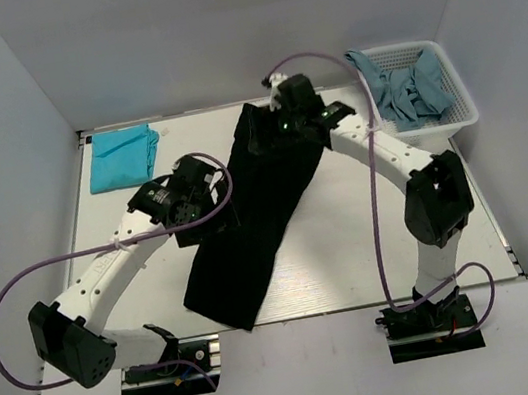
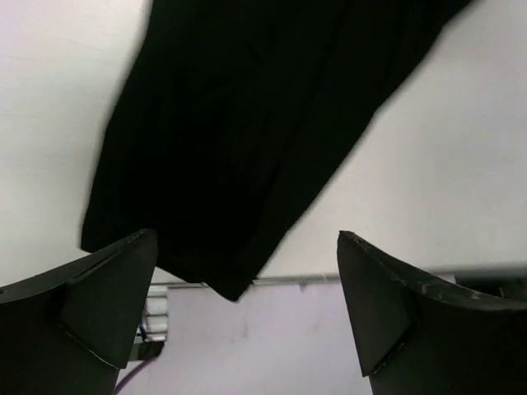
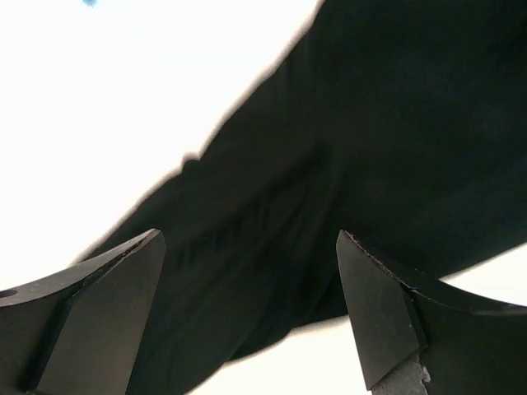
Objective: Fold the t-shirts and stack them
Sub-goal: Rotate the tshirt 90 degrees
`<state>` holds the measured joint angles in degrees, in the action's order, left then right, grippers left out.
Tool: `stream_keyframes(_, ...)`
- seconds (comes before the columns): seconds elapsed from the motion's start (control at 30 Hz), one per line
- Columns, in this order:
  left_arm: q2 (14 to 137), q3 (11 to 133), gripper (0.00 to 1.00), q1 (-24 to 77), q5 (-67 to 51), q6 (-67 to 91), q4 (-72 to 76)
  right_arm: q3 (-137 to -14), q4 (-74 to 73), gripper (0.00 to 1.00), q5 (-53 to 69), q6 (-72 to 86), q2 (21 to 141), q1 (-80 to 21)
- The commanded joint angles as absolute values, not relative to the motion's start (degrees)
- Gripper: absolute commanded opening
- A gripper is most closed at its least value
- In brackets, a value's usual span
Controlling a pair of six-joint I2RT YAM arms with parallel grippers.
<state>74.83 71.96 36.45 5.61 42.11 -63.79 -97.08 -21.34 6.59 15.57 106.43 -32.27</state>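
On table (image 1: 373, 240), basket (image 1: 464, 101) holds greyish-blue tees (image 1: 407, 92); left claw (image 2: 247, 236) and right claw (image 3: 247, 236) gape empty

White arms (image 1: 104, 270), black joints (image 1: 437, 199), black fingers (image 2: 107, 304) (wedge-shaped), purple cables (image 1: 379, 229)

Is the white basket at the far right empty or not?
Not empty: greyish-blue t-shirts lie crumpled in the basket, one draped over its rim.
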Motion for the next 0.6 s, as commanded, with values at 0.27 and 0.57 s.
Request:
stream_keyframes(0.27, 78.58, 77.52, 1.00, 28.84, 14.94, 42.28, -61.28, -92.19, -31.01, 0.90, 4.75, 25.92, 117.24, -38.50)
stream_keyframes(0.57, 78.66, 75.77, 1.00, 24.79, 13.54, 40.96, -61.27, -96.50, -35.68, 0.90, 0.26, 25.58, 129.01, -34.73)
